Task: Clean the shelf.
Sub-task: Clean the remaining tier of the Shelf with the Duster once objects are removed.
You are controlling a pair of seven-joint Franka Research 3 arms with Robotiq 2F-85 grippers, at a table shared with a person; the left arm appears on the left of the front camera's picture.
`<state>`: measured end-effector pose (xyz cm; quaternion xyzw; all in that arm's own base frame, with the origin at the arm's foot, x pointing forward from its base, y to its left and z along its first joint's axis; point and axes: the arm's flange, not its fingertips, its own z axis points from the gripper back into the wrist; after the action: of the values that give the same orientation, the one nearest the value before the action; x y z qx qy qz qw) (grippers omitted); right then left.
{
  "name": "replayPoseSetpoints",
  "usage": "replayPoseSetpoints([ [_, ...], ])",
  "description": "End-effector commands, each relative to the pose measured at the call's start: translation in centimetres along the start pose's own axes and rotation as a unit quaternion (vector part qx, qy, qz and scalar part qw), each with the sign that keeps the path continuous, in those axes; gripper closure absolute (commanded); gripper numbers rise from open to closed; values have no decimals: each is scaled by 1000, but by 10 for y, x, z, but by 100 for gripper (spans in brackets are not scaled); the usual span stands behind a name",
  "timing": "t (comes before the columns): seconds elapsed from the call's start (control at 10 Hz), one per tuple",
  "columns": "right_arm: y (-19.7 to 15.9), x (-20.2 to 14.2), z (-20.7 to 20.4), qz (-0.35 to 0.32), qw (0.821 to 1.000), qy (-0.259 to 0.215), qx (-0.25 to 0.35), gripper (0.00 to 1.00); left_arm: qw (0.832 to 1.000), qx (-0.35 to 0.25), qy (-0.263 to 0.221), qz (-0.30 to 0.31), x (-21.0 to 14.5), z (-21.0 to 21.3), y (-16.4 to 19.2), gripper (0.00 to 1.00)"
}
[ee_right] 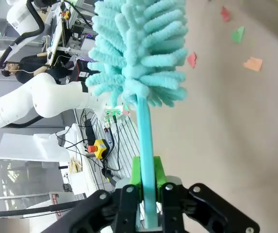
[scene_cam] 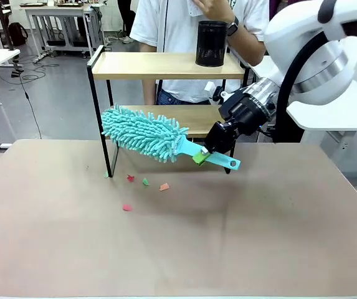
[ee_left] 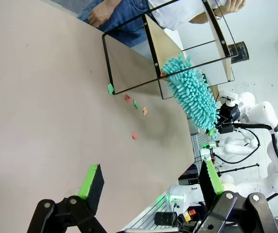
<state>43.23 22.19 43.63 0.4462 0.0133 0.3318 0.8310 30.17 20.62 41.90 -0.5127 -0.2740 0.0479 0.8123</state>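
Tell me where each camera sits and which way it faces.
Front: fixed between the arms, facing across the table to the shelf and a person; the right arm enters from the right, right gripper shut on the duster.
Left wrist: looks past the open left gripper at the table and shelf, rolled sideways.
Right wrist: looks along the duster's handle over the table.
Shared: all three show the duster and coloured scraps.

Count: 1 shelf (scene_cam: 159, 65) with 2 boards. 1 black mesh cup (scene_cam: 212, 43) on its top board. 1 teal duster (scene_cam: 144, 132) at its lower board. 5 paper scraps (scene_cam: 130, 178) on the table (scene_cam: 259, 237) in front of it: 2 red, 2 green, 1 orange. 1 person (scene_cam: 178, 25) behind it.
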Motion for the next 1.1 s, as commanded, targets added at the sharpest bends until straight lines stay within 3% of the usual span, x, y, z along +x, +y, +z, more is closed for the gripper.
replayPoseSetpoints([
  [0.0, 9, -25, 6, 14, 1000, 18, 21, 92, 1000, -12, -10, -11, 0, -1, 0, 0],
  [0.1, 9, -39, 12, 6, 997, 67, 38, 92, 1000, -12, -10, -11, 0, -1, 0, 0],
  [0.4, 10, -87, 40, 11, 994, 109, 26, 92, 1000, -12, -10, -11, 0, -1, 0, 0],
  [0.6, 10, -104, 53, 27, 995, 85, 36, 92, 1000, -12, -10, -11, 0, -1, 0, 0],
  [1.0, 3, -104, 59, 29, 993, 92, 62, 92, 1000, -12, -10, -11, 0, -1, 0, 0],
])
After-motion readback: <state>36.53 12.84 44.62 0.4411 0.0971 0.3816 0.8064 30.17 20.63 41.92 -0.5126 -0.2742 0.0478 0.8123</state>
